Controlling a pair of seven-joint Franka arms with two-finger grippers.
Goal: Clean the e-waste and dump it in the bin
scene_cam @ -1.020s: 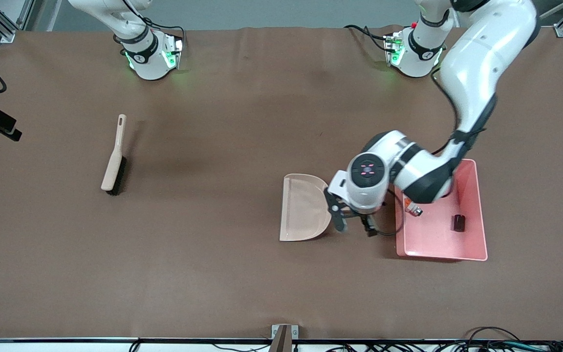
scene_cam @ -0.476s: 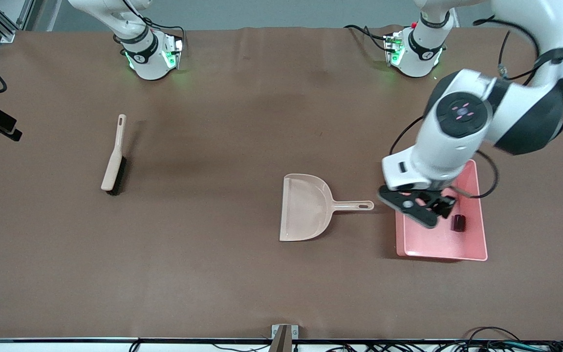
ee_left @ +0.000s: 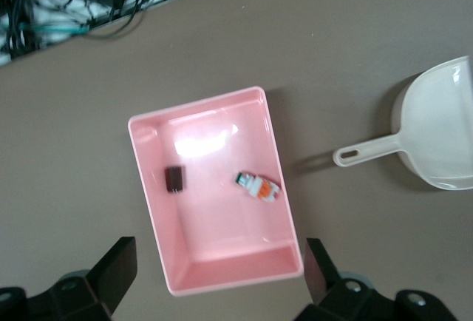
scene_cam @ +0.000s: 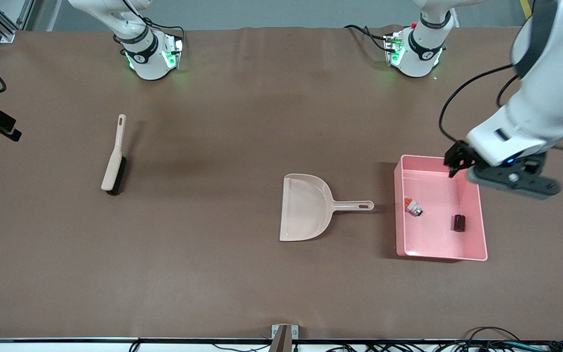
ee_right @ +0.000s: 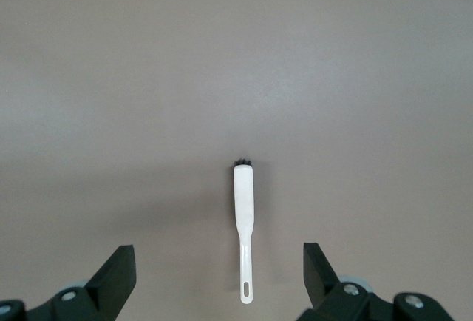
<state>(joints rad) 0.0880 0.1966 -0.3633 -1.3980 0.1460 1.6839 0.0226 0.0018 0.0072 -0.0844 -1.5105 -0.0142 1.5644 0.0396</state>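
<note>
Left wrist view: spread left claw [ee_left: 214, 276] hangs over the bin [ee_left: 287, 210] holding both e-waste pieces [ee_left: 258, 186].

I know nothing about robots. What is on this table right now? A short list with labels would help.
bin: pink tub, at the left arm's end
e-waste: white-green-orange component and dark cylinder, both in the bin, apart
dustpan: beside the bin, empty
brush: at the right arm's end
left gripper: open, above the bin
right gripper: open, above the brush

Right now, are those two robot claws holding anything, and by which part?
Nothing is held. The left gripper hangs open over the pink rectangular plastic bin; the right gripper is open above the beige hand brush.
</note>
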